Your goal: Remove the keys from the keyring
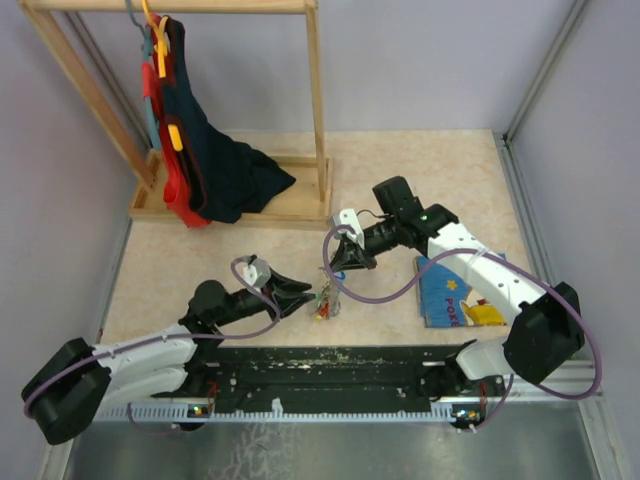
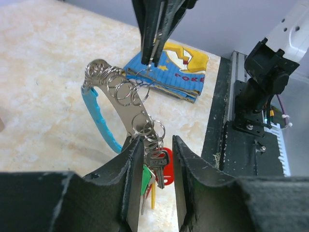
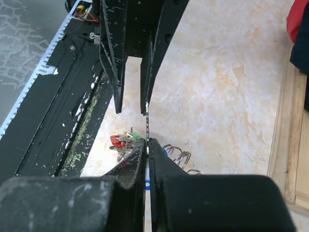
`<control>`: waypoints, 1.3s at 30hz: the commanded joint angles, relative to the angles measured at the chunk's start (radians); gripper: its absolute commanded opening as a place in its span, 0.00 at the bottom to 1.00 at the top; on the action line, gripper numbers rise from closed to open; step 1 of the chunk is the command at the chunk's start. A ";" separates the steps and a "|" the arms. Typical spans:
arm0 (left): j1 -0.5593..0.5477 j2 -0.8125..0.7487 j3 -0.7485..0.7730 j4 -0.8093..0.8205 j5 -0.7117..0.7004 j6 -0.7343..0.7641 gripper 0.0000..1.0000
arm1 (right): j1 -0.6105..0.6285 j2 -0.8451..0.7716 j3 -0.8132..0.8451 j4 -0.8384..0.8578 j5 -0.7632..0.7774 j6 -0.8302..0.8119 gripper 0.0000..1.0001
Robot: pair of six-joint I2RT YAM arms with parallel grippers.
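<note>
The keyring (image 2: 126, 104) is a flat silvery strip strung with several rings, with a light-blue strap (image 2: 99, 121) curving off it. It hangs above the table. My right gripper (image 2: 150, 63) is shut on its upper end, and the strip shows edge-on (image 3: 147, 123) between that gripper's (image 3: 148, 141) pads. The keys (image 2: 160, 162), one silver with red, green and yellow heads behind it, dangle from the lower rings. My left gripper (image 2: 156, 140) stands open just short of them, its left finger (image 2: 135, 164) close against the bunch. From above, the keys (image 1: 324, 303) sit between the two grippers (image 1: 305, 288) (image 1: 338, 268).
A blue folded cloth (image 1: 450, 295) lies to the right, under the right arm. A wooden clothes rack (image 1: 318, 120) with dark and red garments stands at the back left. The black base rail (image 1: 330, 365) runs along the near edge, close to the keys.
</note>
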 commanded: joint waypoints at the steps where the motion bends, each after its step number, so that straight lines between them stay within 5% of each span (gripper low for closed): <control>1: 0.004 0.022 -0.042 0.271 0.056 0.132 0.37 | -0.014 -0.034 0.077 0.019 -0.073 0.000 0.00; 14: 0.014 0.316 0.030 0.566 0.097 0.290 0.31 | -0.019 -0.027 0.078 -0.011 -0.094 -0.038 0.00; 39: 0.115 0.576 0.135 0.787 0.325 0.099 0.29 | -0.025 -0.030 0.070 -0.016 -0.099 -0.048 0.00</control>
